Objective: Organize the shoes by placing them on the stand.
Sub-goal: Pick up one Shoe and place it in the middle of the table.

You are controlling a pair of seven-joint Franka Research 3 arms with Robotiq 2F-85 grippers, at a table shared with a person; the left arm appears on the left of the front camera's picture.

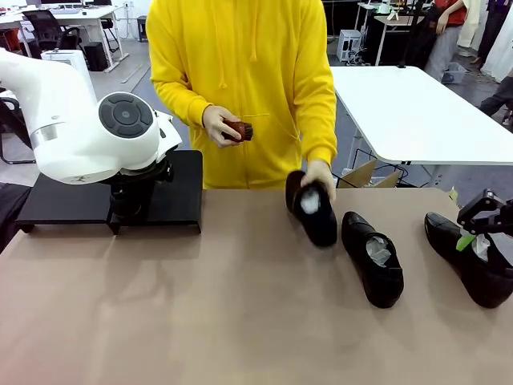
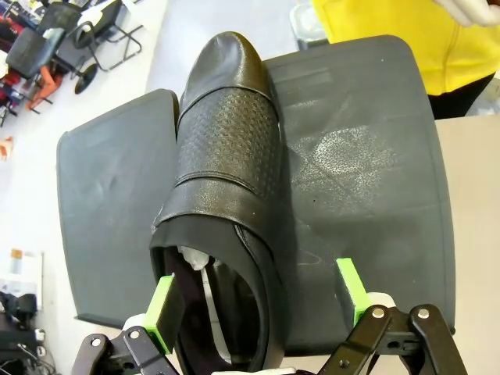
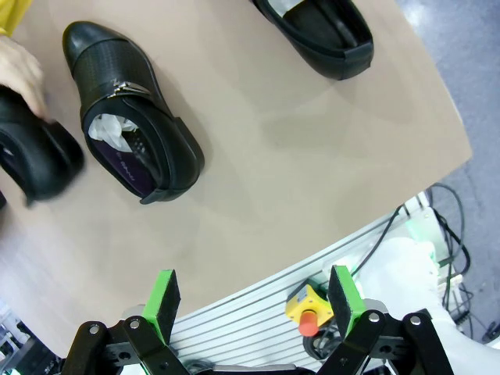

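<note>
Tan tabletop (image 1: 200, 321) carries the black stand (image 1: 180, 192) at its far left, where one shoe (image 2: 226, 148) lies flat on top, between the spread pads of the left gripper (image 2: 256, 277). A second shoe (image 1: 373, 261) and a third shoe (image 1: 473, 273) lie on the tabletop at the right, the right gripper (image 3: 254, 285) spread and empty near the table's edge. A person's hand (image 1: 319, 172) holds a fourth shoe (image 1: 314, 212).
</note>
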